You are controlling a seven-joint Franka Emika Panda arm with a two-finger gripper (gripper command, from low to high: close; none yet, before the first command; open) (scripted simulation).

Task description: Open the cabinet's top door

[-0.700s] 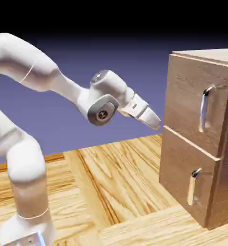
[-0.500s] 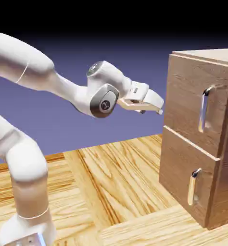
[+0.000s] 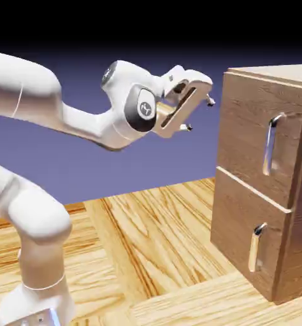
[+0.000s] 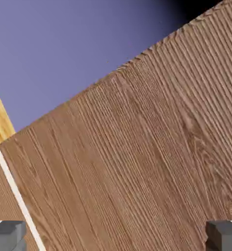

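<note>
The top door (image 3: 258,143) is seen shut and flush with the front of the cabinet (image 3: 239,210), its long silver handle (image 3: 272,144) standing upright near the door's right edge in the exterior view. The cabinet is set on the wooden table (image 3: 160,235) at the right of that view, with the smaller lower door (image 3: 249,242) and its short handle (image 3: 257,247) beneath. The gripper (image 3: 198,113) is held in the air just left of the cabinet's upper corner, level with the top door, touching nothing and well apart from the handle. Its fingers (image 3: 209,99) are spread wide, with nothing between them. In the hand view, the frame is largely filled by tilted wood grain (image 4: 137,162), a thin pale seam (image 4: 17,196) is crossed at lower left, and the two grey fingertips (image 4: 224,234) are shown far apart at the bottom corners.
</note>
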